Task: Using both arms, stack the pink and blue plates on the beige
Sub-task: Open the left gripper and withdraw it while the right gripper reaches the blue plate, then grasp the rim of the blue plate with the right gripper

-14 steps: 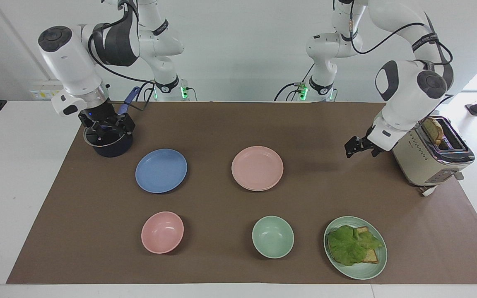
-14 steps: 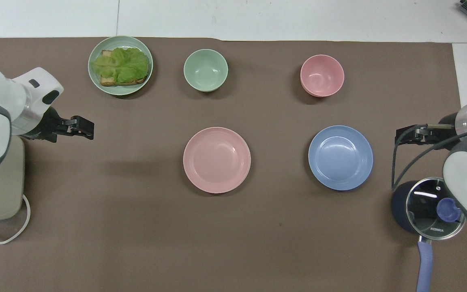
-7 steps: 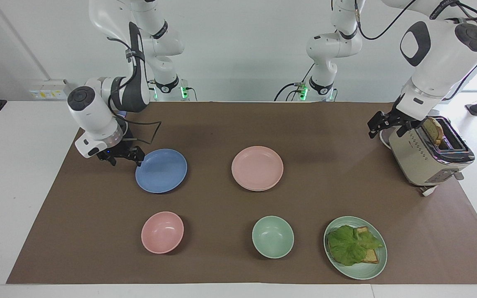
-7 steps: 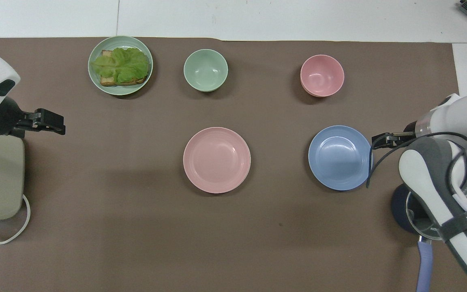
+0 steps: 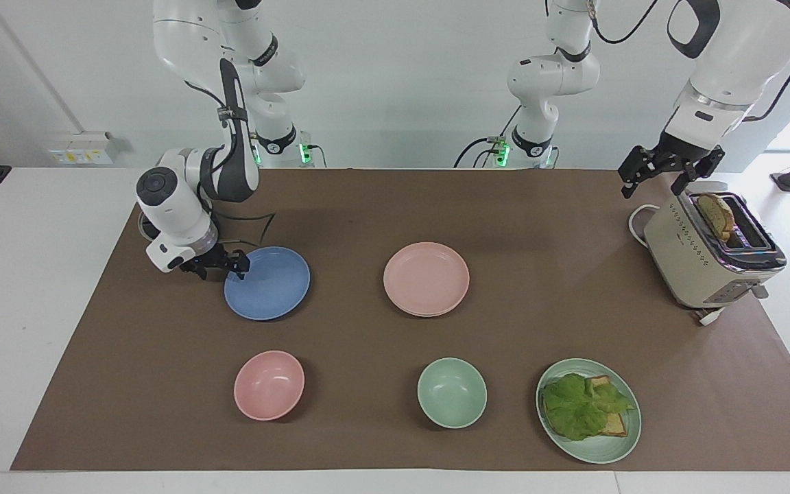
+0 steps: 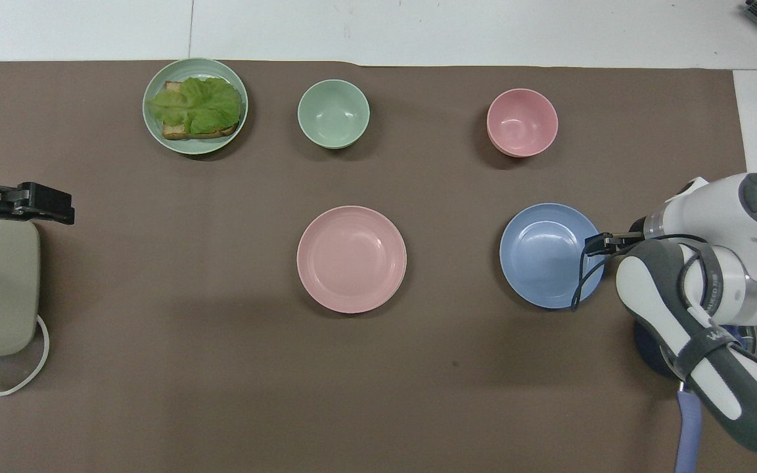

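Note:
The blue plate (image 5: pixel 268 283) (image 6: pixel 551 255) lies flat toward the right arm's end of the table. My right gripper (image 5: pixel 237 265) (image 6: pixel 598 243) is low at its rim, on the side facing the right arm's end. The pink plate (image 5: pixel 426 276) (image 6: pixel 351 258) rests mid-table. A thin paler rim (image 5: pixel 429 315) peeks out beneath it and looks like the beige plate, which is otherwise hidden. My left gripper (image 5: pixel 669 173) (image 6: pixel 56 203) hangs open and empty, raised over the toaster.
A beige toaster (image 5: pixel 707 257) holding toast stands at the left arm's end. A dark pot (image 6: pixel 651 348) with a blue handle sits under the right arm. A pink bowl (image 5: pixel 269 384), a green bowl (image 5: pixel 451 392) and a green plate with lettuce and toast (image 5: pixel 588 410) line the edge farthest from the robots.
My right gripper came down from over the pot to the blue plate's rim. My left gripper rose and drew back over the toaster. No plate has moved.

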